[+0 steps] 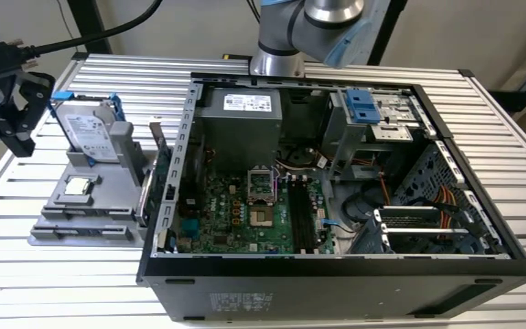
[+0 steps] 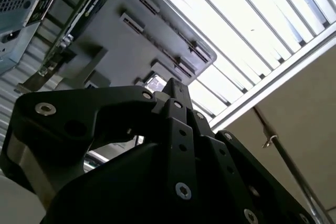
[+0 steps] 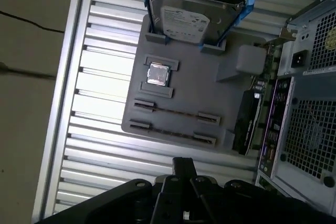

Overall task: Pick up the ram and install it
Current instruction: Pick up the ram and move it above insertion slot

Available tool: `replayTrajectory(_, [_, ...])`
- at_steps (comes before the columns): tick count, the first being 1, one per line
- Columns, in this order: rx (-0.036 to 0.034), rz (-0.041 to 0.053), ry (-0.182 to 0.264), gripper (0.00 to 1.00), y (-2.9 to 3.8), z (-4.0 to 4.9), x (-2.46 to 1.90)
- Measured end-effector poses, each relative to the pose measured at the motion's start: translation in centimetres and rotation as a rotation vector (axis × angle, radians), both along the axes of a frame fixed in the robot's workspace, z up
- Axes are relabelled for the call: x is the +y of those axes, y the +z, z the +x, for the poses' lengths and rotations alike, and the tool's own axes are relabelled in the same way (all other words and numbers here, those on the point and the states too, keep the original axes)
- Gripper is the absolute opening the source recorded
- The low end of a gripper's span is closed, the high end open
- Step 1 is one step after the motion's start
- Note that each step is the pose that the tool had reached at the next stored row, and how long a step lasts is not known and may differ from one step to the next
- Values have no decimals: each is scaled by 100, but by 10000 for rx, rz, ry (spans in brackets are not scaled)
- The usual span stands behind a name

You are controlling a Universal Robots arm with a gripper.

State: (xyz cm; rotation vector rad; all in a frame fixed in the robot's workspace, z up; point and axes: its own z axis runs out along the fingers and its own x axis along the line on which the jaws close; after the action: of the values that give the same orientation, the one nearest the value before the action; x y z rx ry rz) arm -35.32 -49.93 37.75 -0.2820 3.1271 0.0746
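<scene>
Gripper [image 3: 184,163] closed on nothing, well apart from the ram.
Your ram [image 3: 176,112], apparently the slim dark stick on edge, sits in the grey plastic fixture [image 3: 210,87] beside the square silver CPU chip [image 3: 158,74], its long axis crosswise to the gripper's reach.

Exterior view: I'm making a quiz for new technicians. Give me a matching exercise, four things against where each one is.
Things:
1 hard drive
2 silver chip
3 computer case
4 gripper

Places:
A flat in a recess of the grey holder
B lying on its side, open, circuit board showing
C at the exterior view's far left edge
D upright in a blue frame

Pairs: 1-D, 2-A, 3-B, 4-C
</scene>
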Motion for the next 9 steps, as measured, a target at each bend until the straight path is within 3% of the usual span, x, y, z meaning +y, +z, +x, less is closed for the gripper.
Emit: replayTrajectory(9, [-1, 0, 226, 0, 0, 1, 0])
